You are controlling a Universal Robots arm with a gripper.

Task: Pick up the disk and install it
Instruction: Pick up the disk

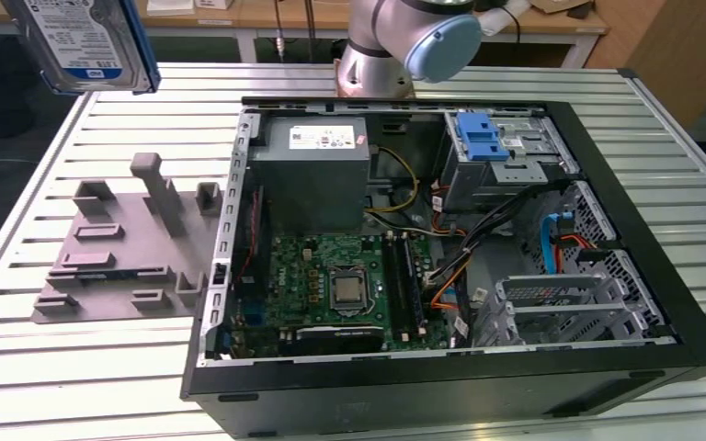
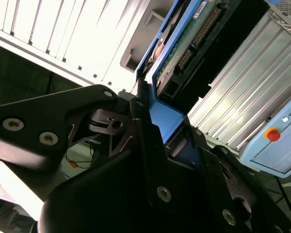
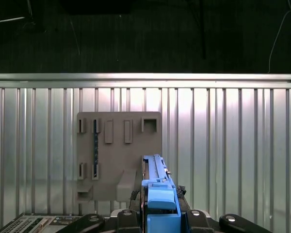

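Silver metal disk (image 1: 81,39), blue plastic caddy (image 3: 160,198)

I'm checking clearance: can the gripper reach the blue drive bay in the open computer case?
Probably yes: the case lies open, nothing covers the blue bay; the gripper, shut on the disk, hangs above the grey fixture.
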